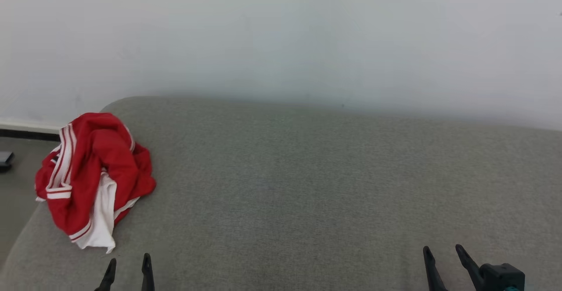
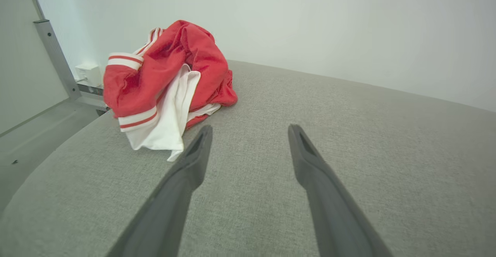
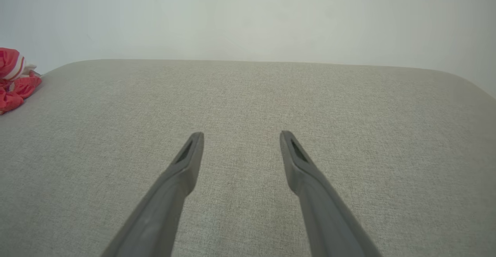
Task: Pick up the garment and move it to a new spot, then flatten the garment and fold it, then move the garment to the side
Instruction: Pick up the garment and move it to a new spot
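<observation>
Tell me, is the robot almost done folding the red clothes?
Not started. The red-and-white garment lies crumpled near the left edge of the grey cushion. Nothing is in hand: the left gripper, nearest it, and the right gripper are open and empty. Picking up, moving, flattening, folding and setting aside all remain.

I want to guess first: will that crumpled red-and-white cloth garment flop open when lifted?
Probably floppy: the crumpled red-and-white garment lies in soft folds, so it should droop open. It looks thin, so likely light. Pushed across the grey fabric cushion, it might bunch.
</observation>
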Tool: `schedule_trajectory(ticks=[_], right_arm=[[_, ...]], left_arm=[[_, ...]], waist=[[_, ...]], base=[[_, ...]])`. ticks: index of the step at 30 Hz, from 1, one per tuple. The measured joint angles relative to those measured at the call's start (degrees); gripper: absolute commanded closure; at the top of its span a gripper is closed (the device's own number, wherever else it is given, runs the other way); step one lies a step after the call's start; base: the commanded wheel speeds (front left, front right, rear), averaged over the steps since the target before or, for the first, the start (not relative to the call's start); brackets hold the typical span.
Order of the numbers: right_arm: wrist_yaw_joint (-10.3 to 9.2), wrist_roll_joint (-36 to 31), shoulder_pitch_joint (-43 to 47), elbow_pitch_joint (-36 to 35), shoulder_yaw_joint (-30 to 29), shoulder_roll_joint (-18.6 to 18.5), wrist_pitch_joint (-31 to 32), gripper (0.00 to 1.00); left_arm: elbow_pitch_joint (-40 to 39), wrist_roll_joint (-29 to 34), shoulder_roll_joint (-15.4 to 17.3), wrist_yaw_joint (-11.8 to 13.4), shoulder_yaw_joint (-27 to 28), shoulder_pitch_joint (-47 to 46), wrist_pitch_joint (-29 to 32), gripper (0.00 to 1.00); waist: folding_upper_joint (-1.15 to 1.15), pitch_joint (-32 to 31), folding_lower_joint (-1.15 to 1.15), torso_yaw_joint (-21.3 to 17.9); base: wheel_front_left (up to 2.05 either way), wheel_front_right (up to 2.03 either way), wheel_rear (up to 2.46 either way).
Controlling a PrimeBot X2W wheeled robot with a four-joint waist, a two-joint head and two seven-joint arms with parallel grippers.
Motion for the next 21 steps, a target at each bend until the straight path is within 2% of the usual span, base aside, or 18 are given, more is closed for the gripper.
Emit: schedule_trajectory(ticks=[17,21], right_arm=[[0.00,0.1,-0.7,1.9,0.7,0.9,-1.5,0.00],[0.00,-0.1,-2.5,2.1,2.0,1.0,-1.4,0.00]], left_arm=[[-2.8,-0.9,1.8,1.6,1.3,1.5,0.5,0.00],[-4.0,-1.7,1.8,2.3,2.1,2.5,0.3,0.00]], waist=[[0.00,0.9,0.00,16.1],[0.00,1.5,0.00,18.4]], base=[[0.00,0.00,0.00],[0.00,0.00,0.00]])
